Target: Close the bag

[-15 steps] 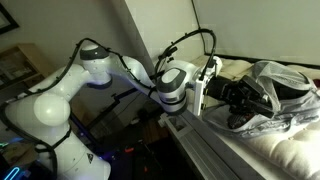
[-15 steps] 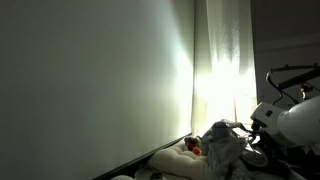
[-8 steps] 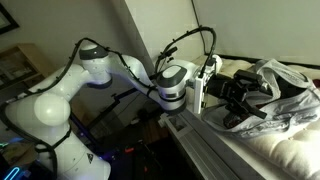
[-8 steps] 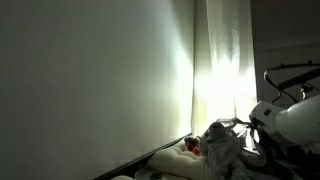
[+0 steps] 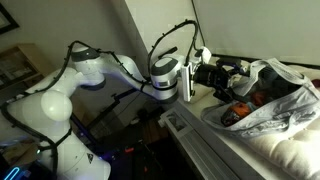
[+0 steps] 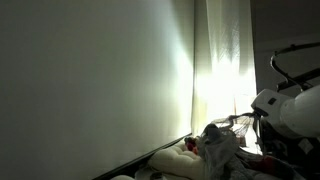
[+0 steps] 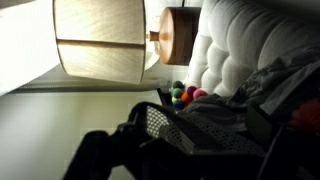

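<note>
Bag (image 5: 272, 100) is lying on bed (image 5: 290, 155), items (image 5: 238, 112) sitting inside. Gripper (image 5: 238, 78) is hovering at bag's left edge, arm (image 5: 95, 75) standing further left. Curtain (image 6: 222, 60) is hanging behind bag.

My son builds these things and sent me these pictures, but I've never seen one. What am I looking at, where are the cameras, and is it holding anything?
It is a white robot arm with a two-fingered hand at its end. Two pictures come from cameras standing outside it; in an exterior view a bright curtain hangs behind. The third comes from a camera on the wrist, looking past the hand toward a lamp. On the quilted cream surface lies a crinkled grey fabric and mesh bag, its mouth open, with red and orange things showing. The hand hovers by the bag's mouth, fingers apparently spread, holding nothing.
</note>
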Controlling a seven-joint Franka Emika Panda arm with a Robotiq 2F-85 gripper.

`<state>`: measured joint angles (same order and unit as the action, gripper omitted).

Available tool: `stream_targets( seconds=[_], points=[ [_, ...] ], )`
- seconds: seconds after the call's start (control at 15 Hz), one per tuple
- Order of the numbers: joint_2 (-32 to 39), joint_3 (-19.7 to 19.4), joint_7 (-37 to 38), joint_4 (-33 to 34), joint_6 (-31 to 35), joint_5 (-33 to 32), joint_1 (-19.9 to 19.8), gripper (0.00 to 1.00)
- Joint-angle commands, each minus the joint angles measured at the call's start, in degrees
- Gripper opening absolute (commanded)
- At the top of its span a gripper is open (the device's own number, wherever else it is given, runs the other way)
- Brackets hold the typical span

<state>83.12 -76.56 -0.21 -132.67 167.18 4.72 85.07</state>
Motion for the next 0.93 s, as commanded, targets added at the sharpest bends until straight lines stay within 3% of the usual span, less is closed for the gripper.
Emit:
stream_targets(
  seconds=[0.0,0.2,0.53,0.6,0.67,0.87],
  points=[
    [-2.49,-3.45,-0.69,-2.93,1.21,-5.5,4.06,1.0],
    [-7.28,-5.99,-5.31,-4.8,14.02,-8.96,2.65,1.0],
    [-18.99,-7.22,-14.31,-4.5,34.84,-13.56,-7.72,1.0],
    [-21.33,-7.34,-13.3,-3.67,36.84,-17.95,-9.89,1.0],
    [-23.97,-7.45,-13.24,-1.08,32.87,-21.25,-10.38,1.0],
    [-31.91,-5.99,-15.32,0.8,32.0,-29.25,-16.62,1.0]
  ],
)
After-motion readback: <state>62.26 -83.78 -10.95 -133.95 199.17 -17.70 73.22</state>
